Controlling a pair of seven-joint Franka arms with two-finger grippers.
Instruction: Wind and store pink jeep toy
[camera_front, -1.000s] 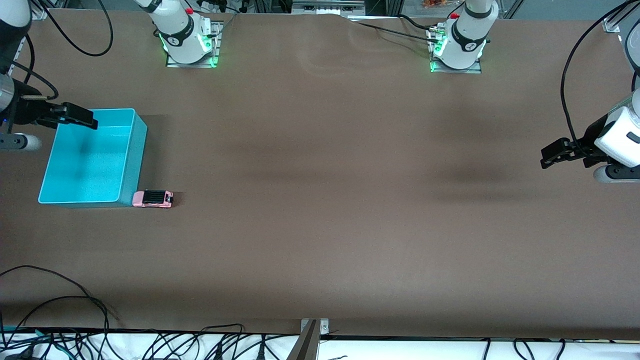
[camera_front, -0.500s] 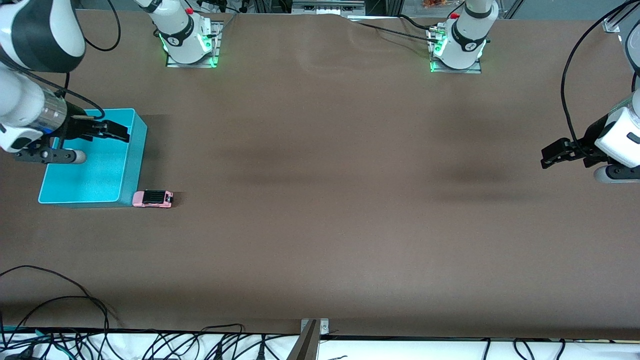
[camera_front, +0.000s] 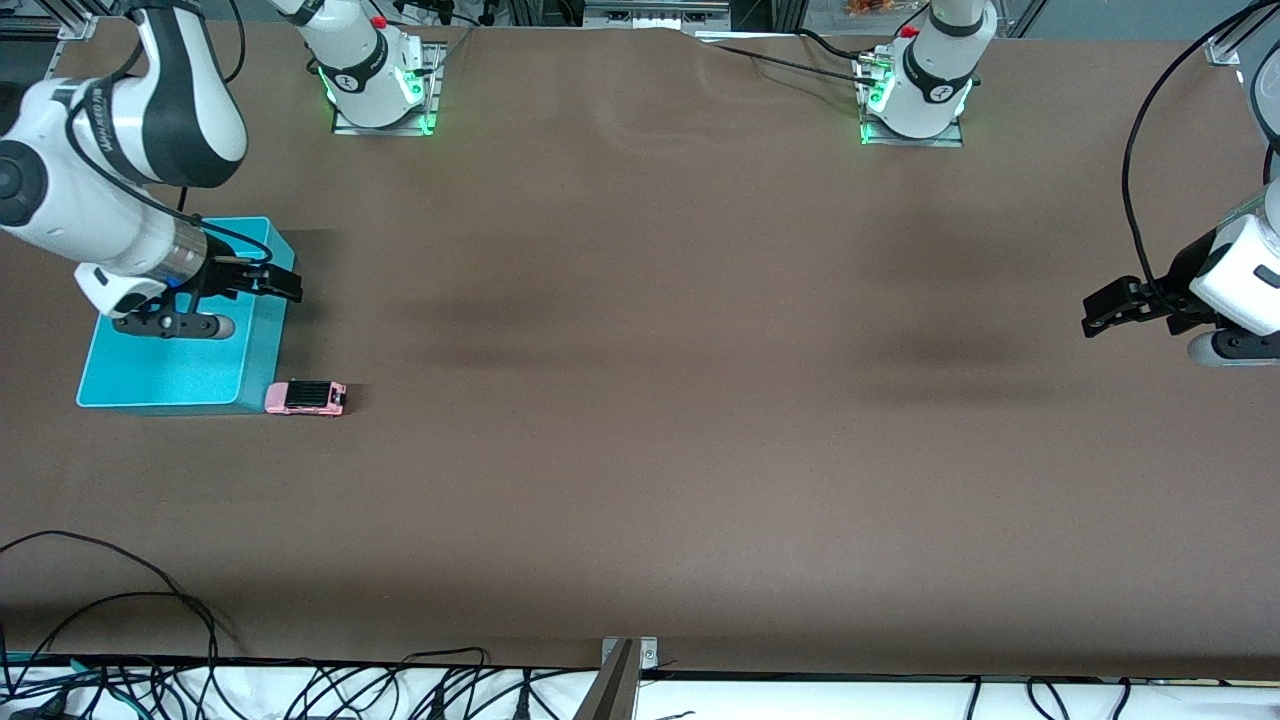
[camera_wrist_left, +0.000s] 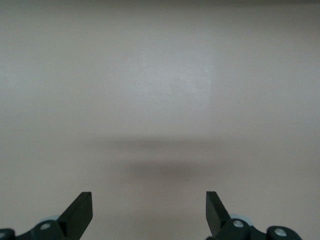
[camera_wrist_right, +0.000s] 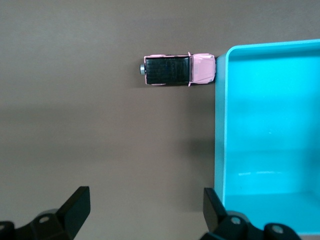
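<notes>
Risk, as judged from this position: the jeep (camera_front: 306, 397) sits on the table (camera_front: 640, 400) with its pink nose touching, or all but touching, the bin (camera_front: 262, 330) at the bin's corner nearest the front camera. A jaw coming down at that end has little or no room and could strike the bin wall or push the toy askew. A grip across the jeep's long sides looks safer. A small car on wheels may also roll if nudged before the jaws close.

The right gripper (camera_front: 275, 281) hangs over the bin's edge, jaws wide open and empty, with the jeep ahead of it in the right wrist view (camera_wrist_right: 179, 70). The left gripper (camera_front: 1110, 308) waits over bare table toward the left arm's end, jaws also open and empty.

Condition of the jeep: small, boxy, pink body, ribbed black roof over the rear, a grey stub at its tail. It stands upright. Its wheels are barely visible from above.
</notes>
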